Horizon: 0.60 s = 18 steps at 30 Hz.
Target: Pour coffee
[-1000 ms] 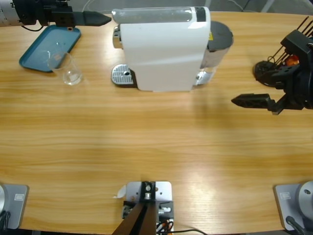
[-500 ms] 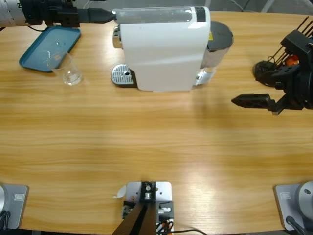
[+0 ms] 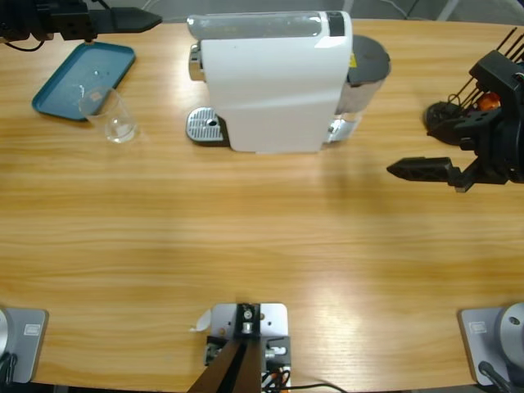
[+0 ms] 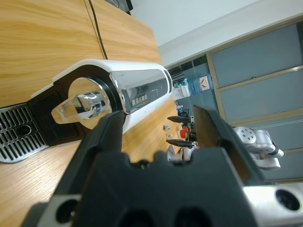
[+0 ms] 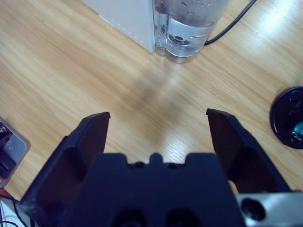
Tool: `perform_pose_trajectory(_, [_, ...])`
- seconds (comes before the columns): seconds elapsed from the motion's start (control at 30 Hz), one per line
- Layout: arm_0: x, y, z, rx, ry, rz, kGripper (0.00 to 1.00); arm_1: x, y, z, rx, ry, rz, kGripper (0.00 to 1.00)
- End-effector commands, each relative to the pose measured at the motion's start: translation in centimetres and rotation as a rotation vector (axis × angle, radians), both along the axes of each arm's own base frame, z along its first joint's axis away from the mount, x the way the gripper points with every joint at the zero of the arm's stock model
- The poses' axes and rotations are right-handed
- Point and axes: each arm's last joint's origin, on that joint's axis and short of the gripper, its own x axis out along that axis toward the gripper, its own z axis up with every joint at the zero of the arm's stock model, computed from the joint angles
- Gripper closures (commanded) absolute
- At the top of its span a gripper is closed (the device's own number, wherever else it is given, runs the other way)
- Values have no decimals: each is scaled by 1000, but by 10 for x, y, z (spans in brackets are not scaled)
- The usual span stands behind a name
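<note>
One white coffee machine [image 3: 270, 82] stands at upper centre of the desk [image 3: 262, 254]. One blue tray [image 3: 61, 86] and one clear glass [image 3: 115, 119] sit upper left. Two arms are in view.

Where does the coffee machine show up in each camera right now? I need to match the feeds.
High view: white coffee machine, top centre.
Left wrist view: left of centre, spout end facing the camera.
Right wrist view: only a lower corner, top middle.
Shared landmark: its clear water tank, at the machine's right end in the high view.
</note>
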Motion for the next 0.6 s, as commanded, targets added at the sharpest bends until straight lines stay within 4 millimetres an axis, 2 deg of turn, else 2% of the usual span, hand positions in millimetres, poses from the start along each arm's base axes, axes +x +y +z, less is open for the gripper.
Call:
perform_pose_trajectory(0.03, [20,-13,-30,7,89,-16,381,-3,1,-12,-9,45,11,128])
perform_pose_trajectory(0.17, [25,-23,-39,6,104,-33,381,-3,1,-12,-9,44,11,128])
perform_pose_trajectory(0.37, [31,-33,-35,-8,97,-48,386,-3,2,-12,-10,46,11,128])
perform_pose_trajectory(0.4, [31,-34,-34,-10,95,-50,415,-3,2,-12,-10,46,11,128])
perform_pose_trajectory(0.5, [32,-36,-33,-13,93,-55,624,-2,2,-13,-11,47,11,128])
perform_pose_trajectory(0.57, [33,-37,-34,-12,96,-58,663,-3,2,-13,-12,48,11,128])
perform_pose_trajectory(0.6, [33,-38,-34,-12,96,-59,731,-3,2,-13,-11,47,11,128])
